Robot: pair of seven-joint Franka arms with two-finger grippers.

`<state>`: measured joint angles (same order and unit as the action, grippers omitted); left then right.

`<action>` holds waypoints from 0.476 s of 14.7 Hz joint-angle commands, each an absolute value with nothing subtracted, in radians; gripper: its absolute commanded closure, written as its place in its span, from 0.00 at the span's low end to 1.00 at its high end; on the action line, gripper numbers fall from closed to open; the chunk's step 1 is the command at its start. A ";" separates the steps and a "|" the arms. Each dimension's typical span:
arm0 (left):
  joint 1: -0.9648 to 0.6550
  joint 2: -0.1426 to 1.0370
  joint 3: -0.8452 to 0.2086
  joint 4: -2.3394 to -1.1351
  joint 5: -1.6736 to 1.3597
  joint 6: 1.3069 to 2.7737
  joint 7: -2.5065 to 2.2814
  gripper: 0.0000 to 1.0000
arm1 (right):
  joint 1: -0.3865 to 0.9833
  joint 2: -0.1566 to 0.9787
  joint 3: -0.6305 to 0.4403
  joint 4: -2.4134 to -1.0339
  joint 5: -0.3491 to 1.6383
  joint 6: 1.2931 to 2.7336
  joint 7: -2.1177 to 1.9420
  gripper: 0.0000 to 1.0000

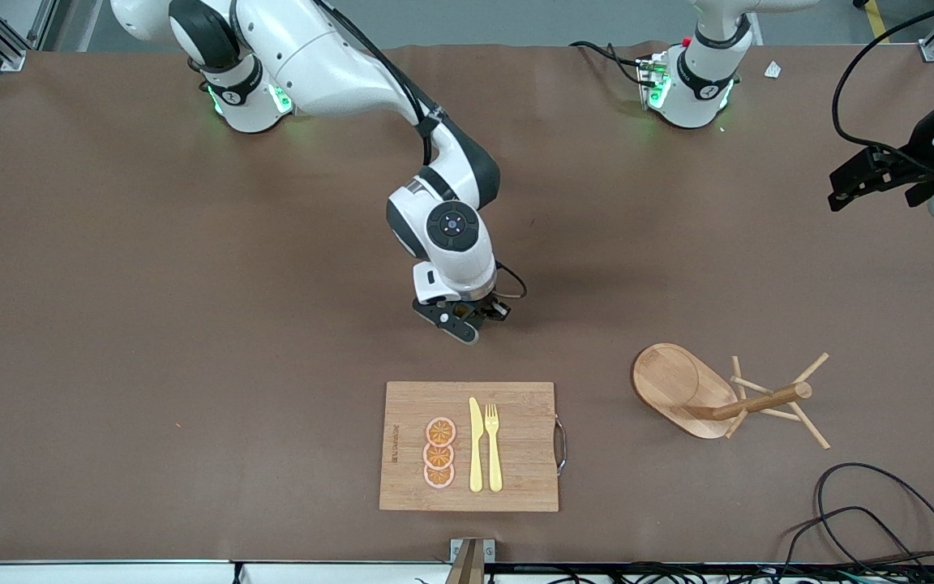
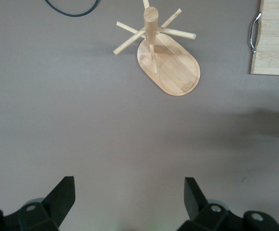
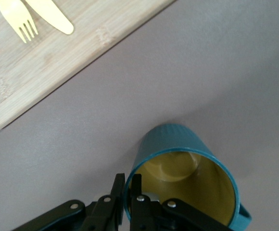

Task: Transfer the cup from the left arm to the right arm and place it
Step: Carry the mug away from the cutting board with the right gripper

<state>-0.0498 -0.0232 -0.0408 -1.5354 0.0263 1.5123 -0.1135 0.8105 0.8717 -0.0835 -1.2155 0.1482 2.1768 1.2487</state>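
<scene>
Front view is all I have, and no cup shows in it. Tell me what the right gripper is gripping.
Observer: The right gripper is shut on the teal cup, pinching its rim with one finger inside and one outside.
Operator: Report what is in the cup.
Observer: Nothing; its yellowish inside is bare.
Operator: Now give me the left gripper.
Observer: The left gripper waits open and holds nothing, over bare table, with the wooden mug tree in its wrist view.
</scene>
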 commanded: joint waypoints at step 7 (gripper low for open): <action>0.014 -0.067 -0.140 -1.598 0.049 1.506 -0.098 0.00 | 0.559 0.730 -0.097 -1.219 0.117 1.900 0.754 0.99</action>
